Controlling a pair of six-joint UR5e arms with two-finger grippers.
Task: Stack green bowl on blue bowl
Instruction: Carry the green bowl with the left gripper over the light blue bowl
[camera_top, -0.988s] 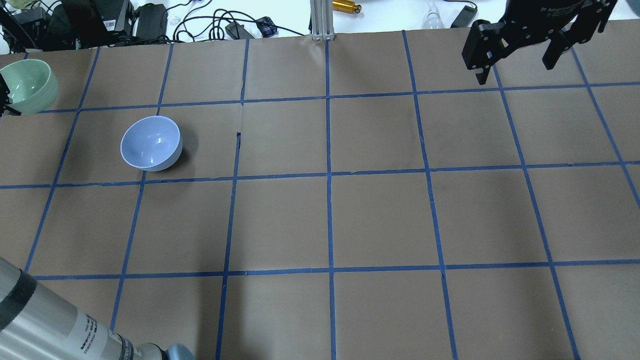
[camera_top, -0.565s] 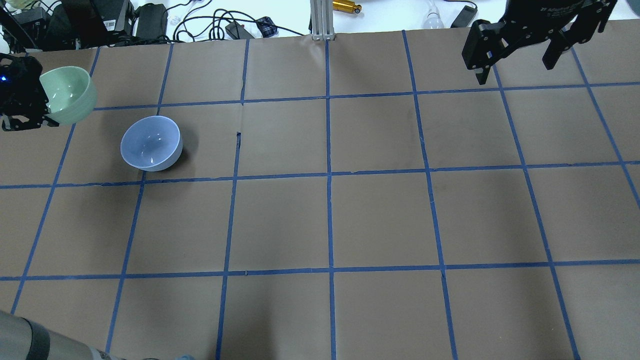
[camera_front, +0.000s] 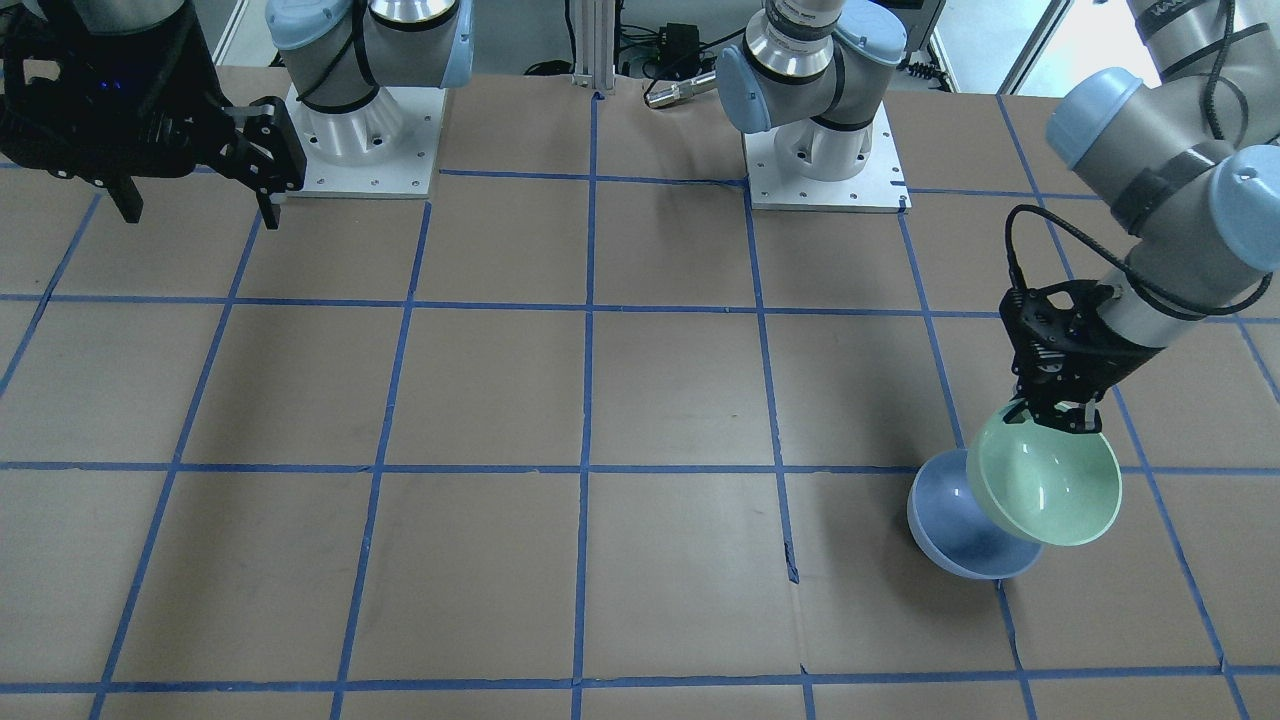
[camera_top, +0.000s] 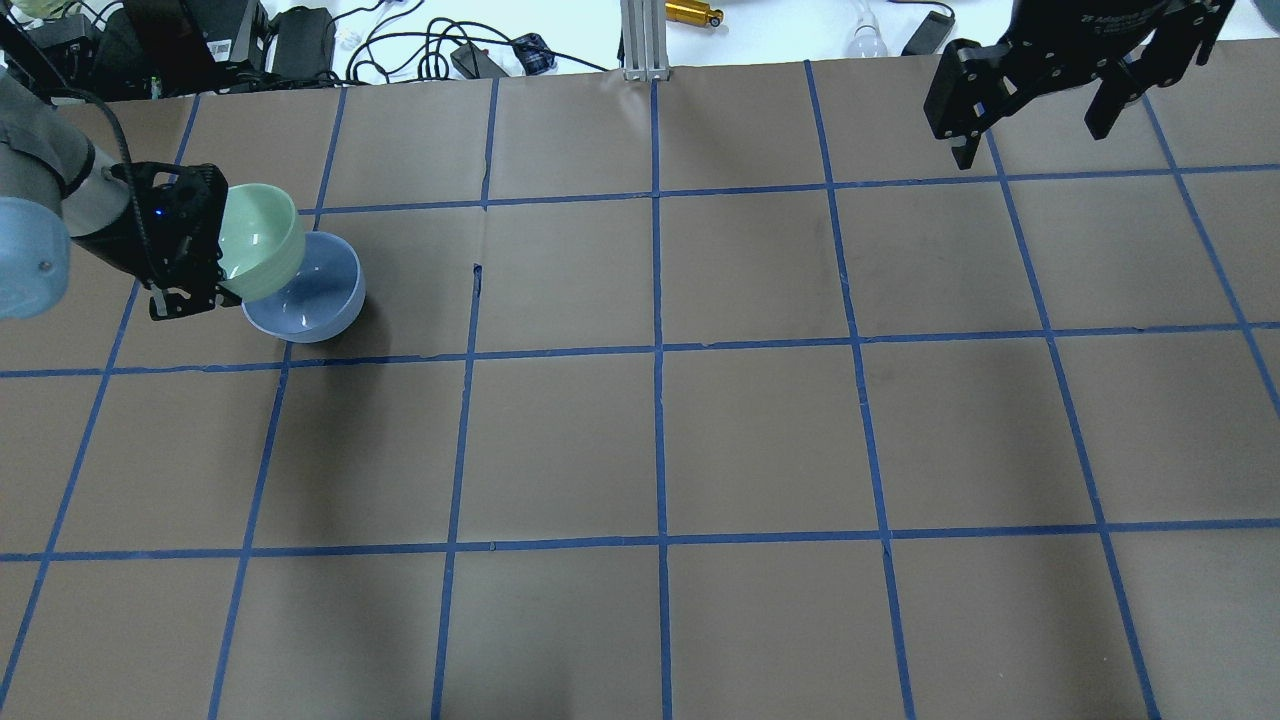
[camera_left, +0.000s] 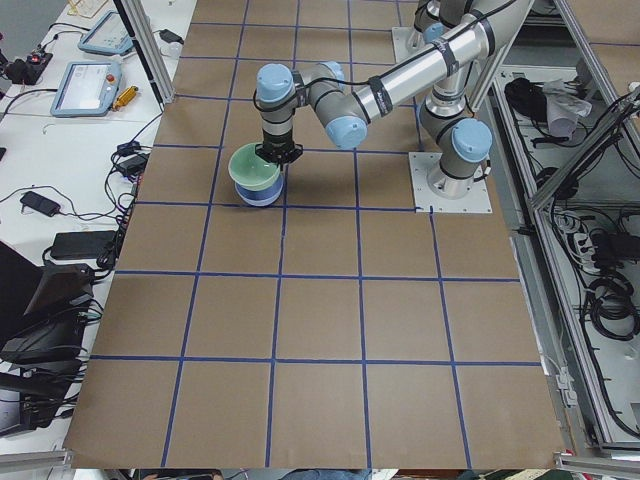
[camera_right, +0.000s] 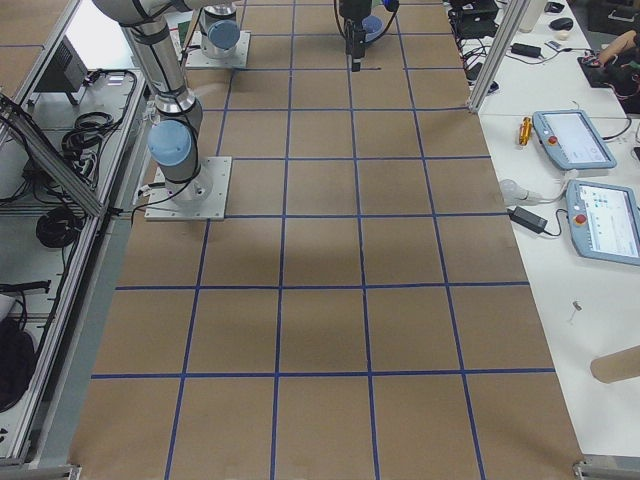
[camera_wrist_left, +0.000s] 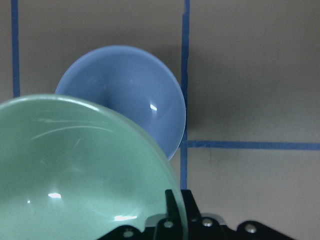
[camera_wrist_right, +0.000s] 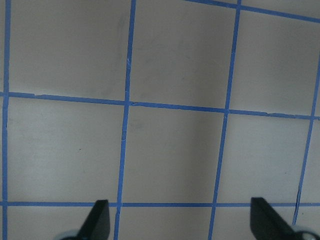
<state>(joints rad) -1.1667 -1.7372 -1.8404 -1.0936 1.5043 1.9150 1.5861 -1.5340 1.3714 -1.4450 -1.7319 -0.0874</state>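
Left tool (camera_front: 1058, 418) clamped green bowl (camera_front: 1050, 487) by rim, partly over blue bowl (camera_front: 950, 525). Judged stiff, slick, breakable; your rim hold suited. Right tool (camera_top: 1032, 138) spread, empty.

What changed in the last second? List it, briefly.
The left hand, gripping the green bowl, carried it rightward from the overhead view's left edge until it partly overlaps the blue bowl, not yet nested. The blue bowl stayed put; the right hand stayed open, parked far right.

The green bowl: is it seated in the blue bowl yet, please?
Not seated: the left gripper holds the green bowl by its rim, off-centre above the blue bowl.
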